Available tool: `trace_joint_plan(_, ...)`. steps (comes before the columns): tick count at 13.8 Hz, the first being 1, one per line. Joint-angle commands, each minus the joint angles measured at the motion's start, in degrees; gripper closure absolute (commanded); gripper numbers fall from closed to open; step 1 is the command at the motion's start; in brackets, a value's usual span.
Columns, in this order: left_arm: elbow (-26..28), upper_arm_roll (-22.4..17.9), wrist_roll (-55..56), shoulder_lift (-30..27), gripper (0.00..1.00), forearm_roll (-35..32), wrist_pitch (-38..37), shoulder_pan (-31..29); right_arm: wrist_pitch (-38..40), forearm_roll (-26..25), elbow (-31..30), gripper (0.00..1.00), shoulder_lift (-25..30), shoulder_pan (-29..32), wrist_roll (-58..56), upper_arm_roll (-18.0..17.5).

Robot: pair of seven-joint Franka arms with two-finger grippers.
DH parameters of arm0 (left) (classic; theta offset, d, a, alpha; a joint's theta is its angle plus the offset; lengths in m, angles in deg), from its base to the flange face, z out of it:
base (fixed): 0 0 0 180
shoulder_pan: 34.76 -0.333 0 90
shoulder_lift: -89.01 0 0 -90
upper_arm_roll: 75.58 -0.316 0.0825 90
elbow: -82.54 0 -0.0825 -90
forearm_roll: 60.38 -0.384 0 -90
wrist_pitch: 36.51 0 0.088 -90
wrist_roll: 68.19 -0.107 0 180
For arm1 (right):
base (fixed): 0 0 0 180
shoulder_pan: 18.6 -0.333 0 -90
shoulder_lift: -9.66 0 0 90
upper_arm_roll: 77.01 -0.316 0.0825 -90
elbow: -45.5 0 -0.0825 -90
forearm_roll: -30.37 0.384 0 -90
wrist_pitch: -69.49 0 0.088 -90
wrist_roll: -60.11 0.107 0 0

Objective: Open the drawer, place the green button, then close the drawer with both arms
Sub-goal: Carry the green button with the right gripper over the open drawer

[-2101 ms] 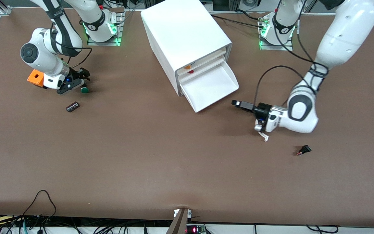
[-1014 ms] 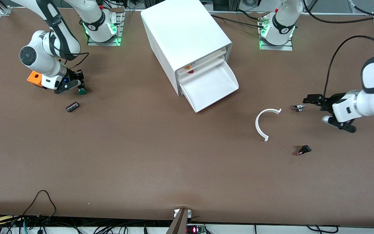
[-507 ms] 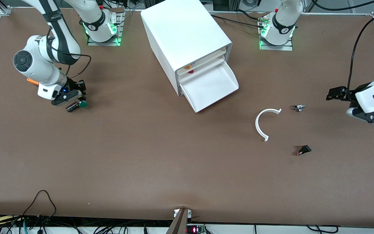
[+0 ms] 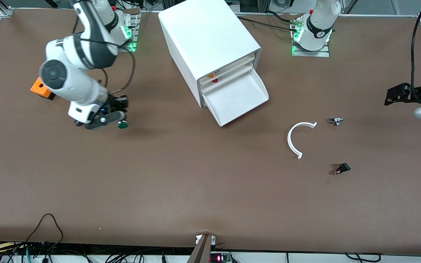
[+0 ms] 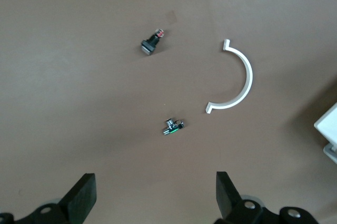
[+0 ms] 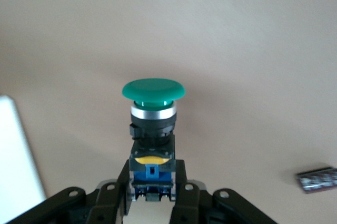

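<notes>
An orange cube [image 4: 41, 87] sits on the brown surface [image 4: 181, 182] toward the right arm's end. Beside it, the right gripper [image 4: 120, 116] is up in the air over the bare surface between the cube and the cabinet [image 4: 208, 40], its fingers [image 6: 118, 195] closed on the blue-and-black body of the button [image 4: 122, 125]. The button's green cap [image 6: 153, 90] points away from the wrist. A dark stubby cylinder [image 6: 317, 178] lies on the surface close by.

The bottom drawer [image 4: 238, 98] of the cabinet is pulled out, a white tray with nothing in it. The two drawers above it are pushed in, with orange and red showing at their fronts.

Toward the left arm's end lie a white half ring [image 4: 297, 138], a small metal part [image 4: 336, 121] and a small black part [image 4: 342, 168], all well apart from each other. The left gripper [image 4: 397, 95] waits in the air over the surface at that end, with its fingers [image 5: 84, 203] spread wide and holding nothing
</notes>
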Motion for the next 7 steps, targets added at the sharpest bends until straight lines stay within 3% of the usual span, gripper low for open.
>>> trace_joint_plan(1,0.1,-5.2,4.8,-2.6,0.0,-1.2,-1.0,5.2,5.7,1.6,13.9,1.0,-8.2,-7.0,11.5,0.4)
trace_joint_plan(3,1.2,-8.0,8.6,-4.9,0.0,-1.0,-1.3,8.7,7.9,5.0,22.1,1.0,-12.9,-11.1,19.0,0.4)
trace_joint_plan(7,3.5,-8.7,14.4,-8.1,0.0,-0.7,-1.8,10.8,8.1,5.4,40.6,1.0,-25.9,-19.0,35.8,0.4)
